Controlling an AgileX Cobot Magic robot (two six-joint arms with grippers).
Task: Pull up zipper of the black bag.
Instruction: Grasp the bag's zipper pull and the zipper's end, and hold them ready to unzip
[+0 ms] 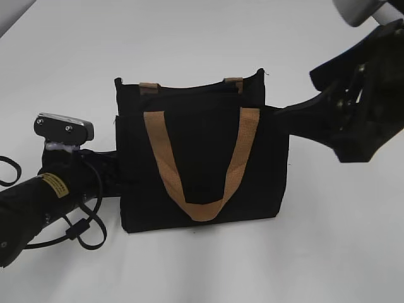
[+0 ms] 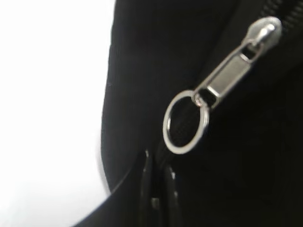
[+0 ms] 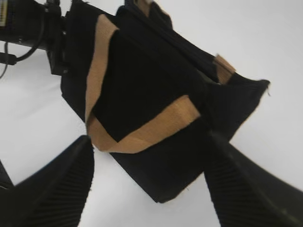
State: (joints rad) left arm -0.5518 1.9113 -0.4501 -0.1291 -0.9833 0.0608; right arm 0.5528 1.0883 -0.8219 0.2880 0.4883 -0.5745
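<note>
One bag: black bag (image 1: 202, 151) lies flat mid-table (image 1: 202, 38), mouth gaping at the top, far-right corner flared.
Handles: two tan straps; front loop (image 1: 201, 163) hangs in a U over the flat pocket panel.
Zipper (image 2: 222, 80): silver pull tab with a round ring on its end, lying on black fabric at the bag's left side.
Left claw (image 2: 158, 189): fingers nearly together just below the ring, gripping nothing visible.
Right claw (image 3: 147, 184): spread wide, ribbed fingers in the air at the bag's right.
</note>
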